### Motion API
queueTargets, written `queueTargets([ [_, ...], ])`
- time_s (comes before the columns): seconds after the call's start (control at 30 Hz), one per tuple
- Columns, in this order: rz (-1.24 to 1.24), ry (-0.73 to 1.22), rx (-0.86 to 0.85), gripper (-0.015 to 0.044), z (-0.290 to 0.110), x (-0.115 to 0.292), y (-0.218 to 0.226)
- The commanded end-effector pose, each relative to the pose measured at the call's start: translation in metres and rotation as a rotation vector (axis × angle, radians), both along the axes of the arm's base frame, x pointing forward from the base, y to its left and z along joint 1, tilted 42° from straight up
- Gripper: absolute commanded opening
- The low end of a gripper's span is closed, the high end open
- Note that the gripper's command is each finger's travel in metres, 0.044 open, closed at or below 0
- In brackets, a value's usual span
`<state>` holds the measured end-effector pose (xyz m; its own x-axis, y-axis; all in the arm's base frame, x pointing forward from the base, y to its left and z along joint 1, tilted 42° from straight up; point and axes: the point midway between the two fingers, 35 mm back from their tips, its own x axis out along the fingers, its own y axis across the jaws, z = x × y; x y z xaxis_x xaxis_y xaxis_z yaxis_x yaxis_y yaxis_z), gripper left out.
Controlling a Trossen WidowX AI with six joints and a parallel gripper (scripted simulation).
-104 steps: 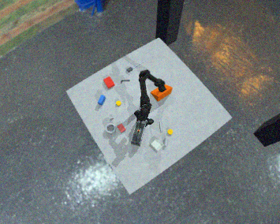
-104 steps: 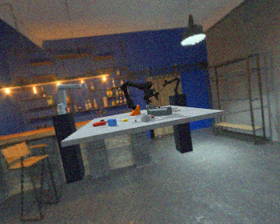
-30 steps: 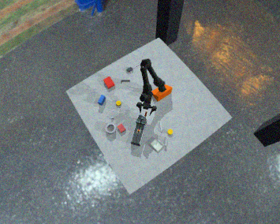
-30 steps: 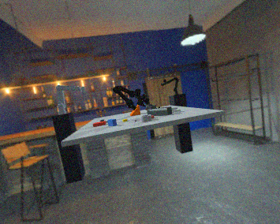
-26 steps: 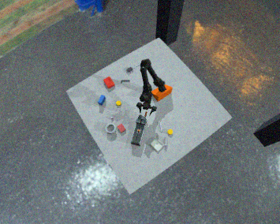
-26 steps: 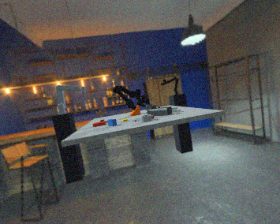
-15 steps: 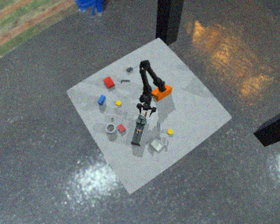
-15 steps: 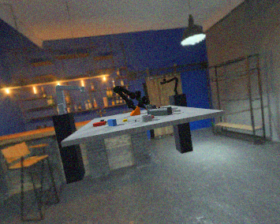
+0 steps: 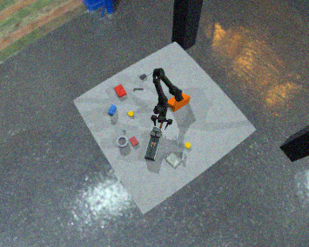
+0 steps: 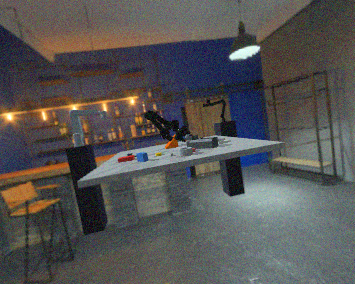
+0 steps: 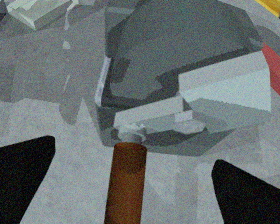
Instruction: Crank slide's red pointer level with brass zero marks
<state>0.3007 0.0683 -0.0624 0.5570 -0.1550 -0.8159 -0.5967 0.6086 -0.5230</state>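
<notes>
"Two fingers (image 9: 161, 125) (image 10: 189, 137), spread nearly as wide as they go. Have they got hold of anything?"

"Nothing. The crank's brown handle (image 9: 161, 126) (image 11: 126, 185) stands in the gap between them, with open space on either side in the wrist view."

"And the machine itself?"

"The dark machine (image 9: 153, 145) (image 10: 203, 143) (image 11: 181, 45) sits just beyond the fingers, its long body running from the crank end towards the table's (image 9: 200, 170) (image 10: 248, 149) (image 11: 21, 115) bottom corner, as the top view has it."

"Is the pointer level with the brass marks?"

"I can't tell. There's a tiny red spot midway along the body from above, too small to judge."

"What's around it?"

"A pale tray (image 9: 173, 159) (image 11: 38, 11) to one side, towards the lower-right edge; a small red block (image 9: 134, 141) (image 11: 278, 72) on the other, towards the lower-left edge. The blue block (image 9: 112, 110) (image 10: 142, 157) lies nearer the left corner, and the arm's orange base (image 9: 184, 101) (image 10: 172, 144) is over towards the upper-right edge."
</notes>
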Motion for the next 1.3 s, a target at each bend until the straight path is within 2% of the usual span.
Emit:
queueTargets([
  [0.0,0.004,0.017,-0.008,0.0440,-0.0084,-0.0051,-0.0068],
  [0.2,0.004,0.017,-0.009,0.0440,-0.0120,-0.0060,-0.0106],
  [0.77,0.004,0.017,-0.009,0.0000,-0.0120,-0.0060,-0.0106],
  [1.27,0.004,0.017,-0.009,0.0000,-0.0118,-0.0046,-0.0113],
])
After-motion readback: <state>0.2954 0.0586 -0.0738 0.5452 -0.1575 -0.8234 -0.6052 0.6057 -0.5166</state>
